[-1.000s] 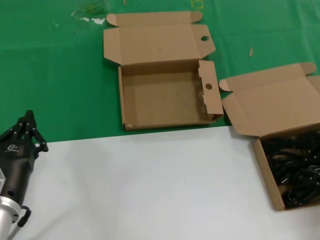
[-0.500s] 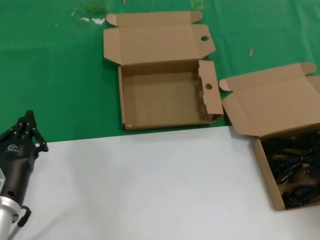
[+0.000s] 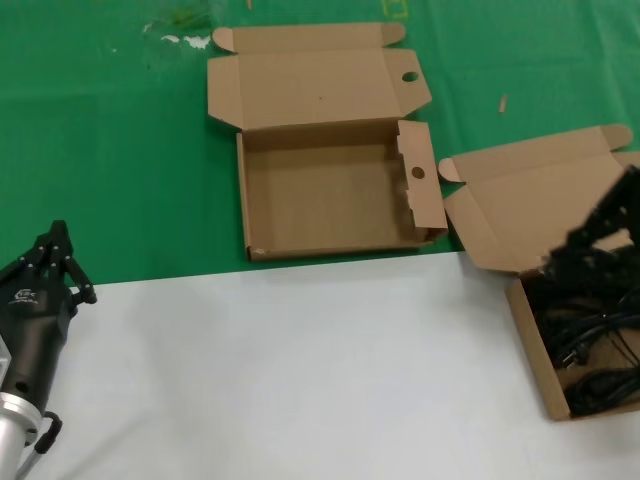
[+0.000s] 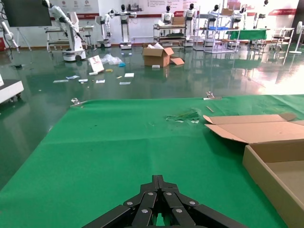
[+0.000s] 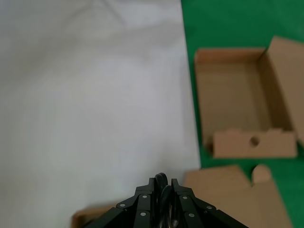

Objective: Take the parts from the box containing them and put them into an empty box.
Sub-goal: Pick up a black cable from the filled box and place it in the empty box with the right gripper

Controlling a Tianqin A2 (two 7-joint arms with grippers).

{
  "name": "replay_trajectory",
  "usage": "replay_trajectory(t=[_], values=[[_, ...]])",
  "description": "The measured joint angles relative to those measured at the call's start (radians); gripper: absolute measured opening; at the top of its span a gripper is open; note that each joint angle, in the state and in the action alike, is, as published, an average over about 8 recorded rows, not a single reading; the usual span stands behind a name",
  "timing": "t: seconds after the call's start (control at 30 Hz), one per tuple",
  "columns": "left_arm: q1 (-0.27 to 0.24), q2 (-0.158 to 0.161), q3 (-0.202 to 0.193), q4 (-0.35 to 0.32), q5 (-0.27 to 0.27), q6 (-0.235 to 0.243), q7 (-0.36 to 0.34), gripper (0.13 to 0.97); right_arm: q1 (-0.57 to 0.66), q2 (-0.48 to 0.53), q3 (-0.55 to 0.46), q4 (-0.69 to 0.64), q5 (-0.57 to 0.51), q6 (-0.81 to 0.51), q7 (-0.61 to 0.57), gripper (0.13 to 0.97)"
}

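1. The shallow brown cardboard box with a round hole punched in its lid and side flap (image 3: 330, 195) sits open on the green cloth (image 3: 110, 150), with nothing inside it. No cord has landed there, so the job looks to be at its very start.
2. The other brown cardboard box with the plain eared lid (image 3: 530, 215) lies well to the right, straddling the green cloth and the white table sheet (image 3: 280, 370). Its tray holds a tangle of black looped power cords (image 3: 590, 350).
3. The black right gripper (image 5: 163, 190) is over that full box, seen as a dark blur at its far edge in the head view. In its wrist view the fingers are clenched on a loop of black cord showing between the tips.
4. The black left gripper (image 3: 52, 262) is parked low at the left edge of the table, fingers drawn together on nothing.
5. Left to do, I'd judge: lift this cord clear, carry it to the holed box, then repeat for the rest.
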State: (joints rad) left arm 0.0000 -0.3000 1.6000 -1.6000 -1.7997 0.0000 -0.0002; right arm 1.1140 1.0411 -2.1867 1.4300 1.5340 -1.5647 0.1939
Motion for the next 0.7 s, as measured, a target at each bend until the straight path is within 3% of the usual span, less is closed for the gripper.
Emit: replay_trajectory(t=[0.33, 0.7], values=[[0.000, 0.000, 0.000, 0.000, 0.000, 0.000, 0.000, 0.140, 0.079, -0.281, 0.001, -0.099, -0.065, 0.118, -0.052, 0.195], [0.000, 0.000, 0.000, 0.000, 0.000, 0.000, 0.000, 0.140, 0.124, -0.565, -0.032, -0.374, -0.120, 0.266, -0.193, 0.195]])
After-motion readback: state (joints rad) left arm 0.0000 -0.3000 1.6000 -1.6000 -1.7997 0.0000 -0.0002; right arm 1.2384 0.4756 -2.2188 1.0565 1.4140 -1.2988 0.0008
